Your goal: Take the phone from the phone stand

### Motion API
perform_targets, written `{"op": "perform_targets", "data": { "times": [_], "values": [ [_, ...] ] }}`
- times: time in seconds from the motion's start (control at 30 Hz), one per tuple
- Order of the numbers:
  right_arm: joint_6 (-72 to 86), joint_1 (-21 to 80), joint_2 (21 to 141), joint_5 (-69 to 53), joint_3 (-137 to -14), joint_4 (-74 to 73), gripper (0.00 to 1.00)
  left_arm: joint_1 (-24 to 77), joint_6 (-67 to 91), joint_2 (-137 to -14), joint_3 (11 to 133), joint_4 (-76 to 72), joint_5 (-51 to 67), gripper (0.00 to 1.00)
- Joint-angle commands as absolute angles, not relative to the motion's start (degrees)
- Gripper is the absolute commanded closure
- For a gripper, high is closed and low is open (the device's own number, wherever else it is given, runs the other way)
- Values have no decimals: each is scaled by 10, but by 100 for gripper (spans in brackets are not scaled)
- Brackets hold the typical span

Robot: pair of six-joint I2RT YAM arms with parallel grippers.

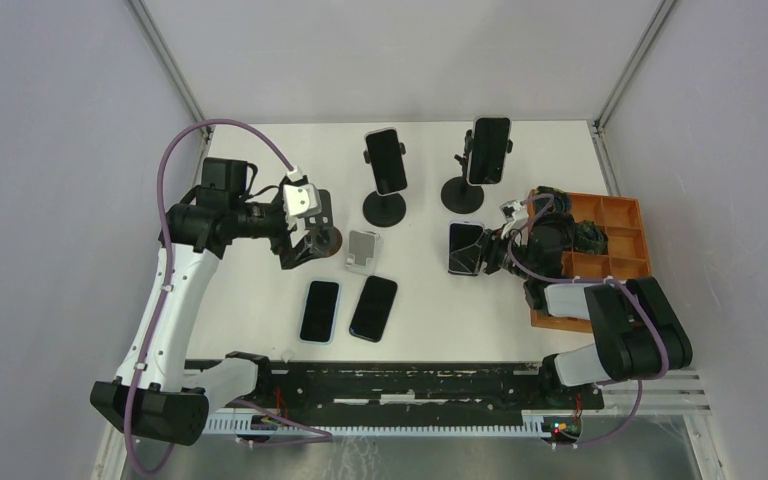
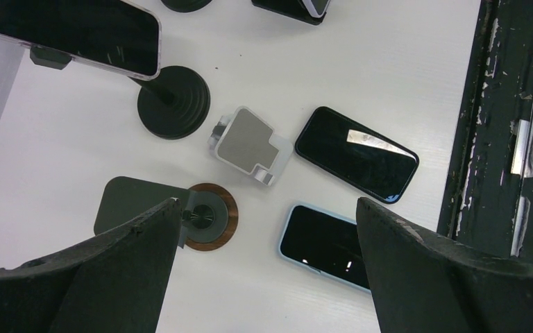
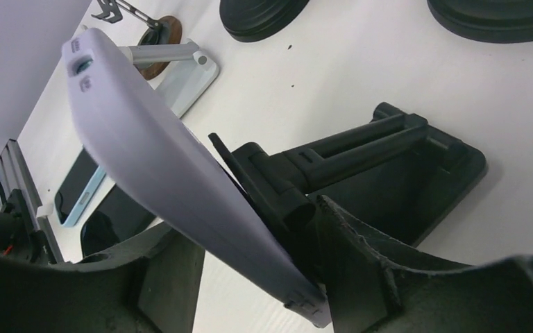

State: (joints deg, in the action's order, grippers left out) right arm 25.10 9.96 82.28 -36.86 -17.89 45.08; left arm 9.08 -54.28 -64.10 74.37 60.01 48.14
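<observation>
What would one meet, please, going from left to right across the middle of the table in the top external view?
left gripper → small silver stand → propped phone, between the fingers of the right gripper → orange tray
</observation>
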Motion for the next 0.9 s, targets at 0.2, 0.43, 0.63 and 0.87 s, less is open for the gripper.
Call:
{"op": "perform_targets", "data": {
  "times": [0.2, 0.43, 0.63, 0.87],
  "values": [
    [252, 111, 797, -345, -171, 461, 82, 90, -565, -640, 751, 612, 495, 0],
    [260, 115, 773, -362, -177, 457, 95, 90, -563, -646, 758, 612, 503, 0],
    [298, 173, 722, -394, -204, 456, 100, 91, -563, -649, 759, 613, 529, 0],
    [436, 310, 697, -438, -224, 584, 100, 91, -603, -653, 741, 606, 577, 0]
  ]
}}
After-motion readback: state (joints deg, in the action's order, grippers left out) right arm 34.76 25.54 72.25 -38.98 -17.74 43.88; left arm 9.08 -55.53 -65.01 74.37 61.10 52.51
